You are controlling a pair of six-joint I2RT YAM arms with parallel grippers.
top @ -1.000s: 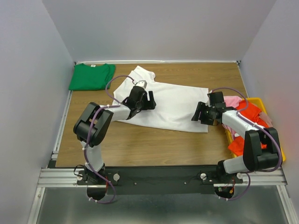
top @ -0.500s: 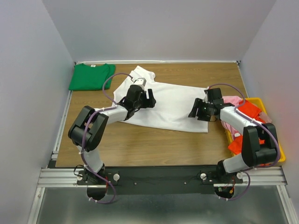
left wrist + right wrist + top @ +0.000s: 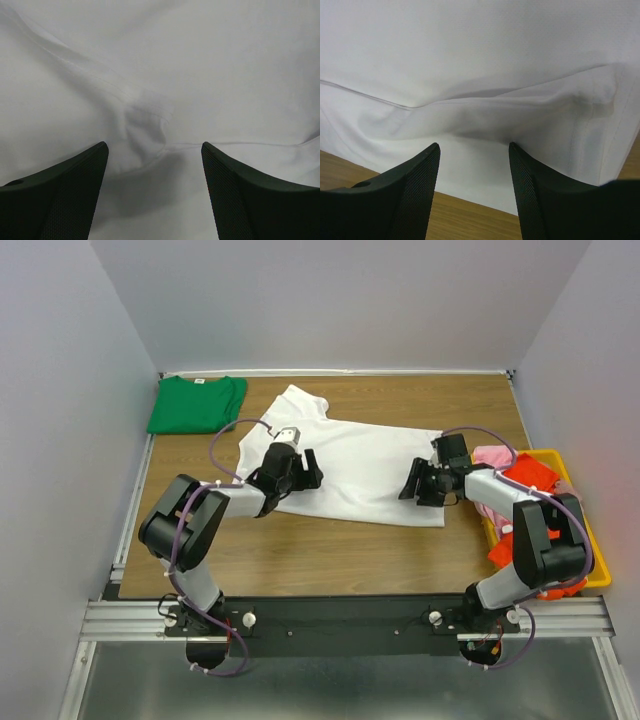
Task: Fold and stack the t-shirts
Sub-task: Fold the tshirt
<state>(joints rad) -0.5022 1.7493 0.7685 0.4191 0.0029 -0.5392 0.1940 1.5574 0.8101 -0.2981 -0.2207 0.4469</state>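
On the wooden table, the left gripper and the right gripper are low over the white t-shirt, both open and empty.

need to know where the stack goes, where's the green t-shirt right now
In the top view, the green t-shirt lies folded at the far left corner of the table, left of the spread white t-shirt.
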